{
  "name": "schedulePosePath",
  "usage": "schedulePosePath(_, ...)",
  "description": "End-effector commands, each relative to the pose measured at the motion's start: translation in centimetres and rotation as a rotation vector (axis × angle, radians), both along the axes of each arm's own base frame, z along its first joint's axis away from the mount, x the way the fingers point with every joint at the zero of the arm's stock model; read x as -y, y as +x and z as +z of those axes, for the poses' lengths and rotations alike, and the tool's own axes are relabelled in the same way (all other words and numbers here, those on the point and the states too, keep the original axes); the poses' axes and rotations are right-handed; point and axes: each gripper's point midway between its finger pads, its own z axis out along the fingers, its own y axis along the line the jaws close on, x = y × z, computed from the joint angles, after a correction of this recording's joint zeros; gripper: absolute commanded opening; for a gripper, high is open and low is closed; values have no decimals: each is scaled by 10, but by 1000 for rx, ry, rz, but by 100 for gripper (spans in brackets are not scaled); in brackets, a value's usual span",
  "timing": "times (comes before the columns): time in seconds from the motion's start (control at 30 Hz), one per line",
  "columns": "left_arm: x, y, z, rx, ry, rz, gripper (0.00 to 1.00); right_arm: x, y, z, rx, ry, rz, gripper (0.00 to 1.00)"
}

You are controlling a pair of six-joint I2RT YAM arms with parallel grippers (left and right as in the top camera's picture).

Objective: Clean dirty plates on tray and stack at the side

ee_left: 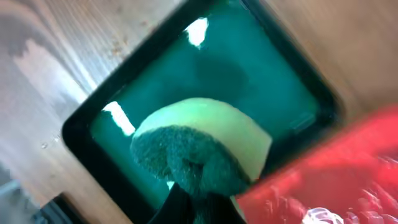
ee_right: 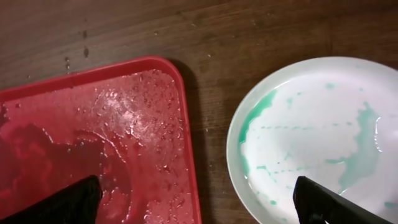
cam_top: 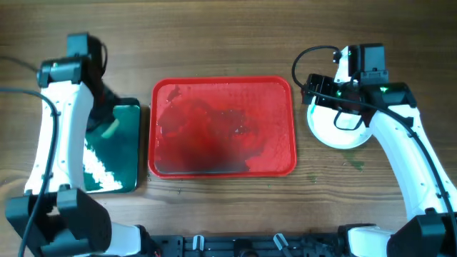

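The red tray (cam_top: pixel 221 173) lies at the table's middle, wet, with no plates on it; it also shows in the right wrist view (ee_right: pixel 124 124). A white plate (cam_top: pixel 343 135) with teal smears lies on the table right of the tray, clearer in the right wrist view (ee_right: pixel 317 124). I cannot tell whether other plates lie under it. My right gripper (cam_top: pixel 314 96) (ee_right: pixel 196 183) is open and empty, one finger over the tray's right edge and one over the plate. My left gripper (cam_top: pixel 107 123) (ee_left: pixel 199 202) is shut on a green-and-pale sponge (ee_left: pixel 205 137) above the black tray.
A smaller black tray (cam_top: pixel 121 178) with green liquid inside lies left of the red tray, its rim near in the left wrist view (ee_left: pixel 81 143). Small green drips mark the wood near the plate (cam_top: pixel 355 165). Cables run along both arms.
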Motion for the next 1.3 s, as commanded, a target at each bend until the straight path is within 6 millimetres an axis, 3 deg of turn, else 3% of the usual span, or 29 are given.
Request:
schedulePosePath(0.0, -30, -13, -40, 20, 18, 143, 4, 5, 4, 7, 29, -42, 14, 99)
schedulePosePath(0.13, -37, -17, -78, 61, -7, 174, 5, 5, 3, 6, 27, -48, 24, 100)
schedulePosePath(0.17, -36, -18, -84, 63, -11, 173, 9, 5, 4, 6, 28, -48, 25, 100)
schedulePosePath(0.27, -26, -15, -89, 65, -68, 132, 30, 5, 4, 6, 29, -47, 25, 100)
schedulePosePath(0.33, -20, -9, -90, 75, -108, 74, 54, 5, 4, 6, 28, -48, 25, 98)
schedulePosePath(0.4, -16, -1, -83, 95, -128, 35, 63, 5, 4, 7, 30, -48, 25, 100)
schedulePosePath(0.5, -18, 12, -36, 157, -122, 12, 64, -2, 4, 14, 45, -13, 48, 99)
schedulePosePath(0.6, -12, 20, 38, 285, -95, -20, 66, -7, 1, 51, 129, 2, 84, 100)
schedulePosePath(0.67, -5, 17, 59, 339, -83, -42, 100, -6, -6, 76, 182, -7, 99, 100)
schedulePosePath(0.77, 1, 13, 79, 400, -70, -61, 100, 0, -31, 122, 281, -28, 92, 100)
schedulePosePath(0.93, 1, 13, 78, 398, -70, -60, 100, 5, -96, 178, 438, -18, 84, 100)
schedulePosePath(1.03, 1, 13, 78, 398, -70, -60, 100, 7, -125, 206, 545, 28, 38, 100)
schedulePosePath(1.13, 1, 13, 78, 399, -70, -60, 100, 11, -146, 211, 563, 47, 1, 100)
schedulePosePath(1.27, 1, 13, 78, 398, -70, -60, 100, 24, -145, 213, 592, -43, -17, 100)
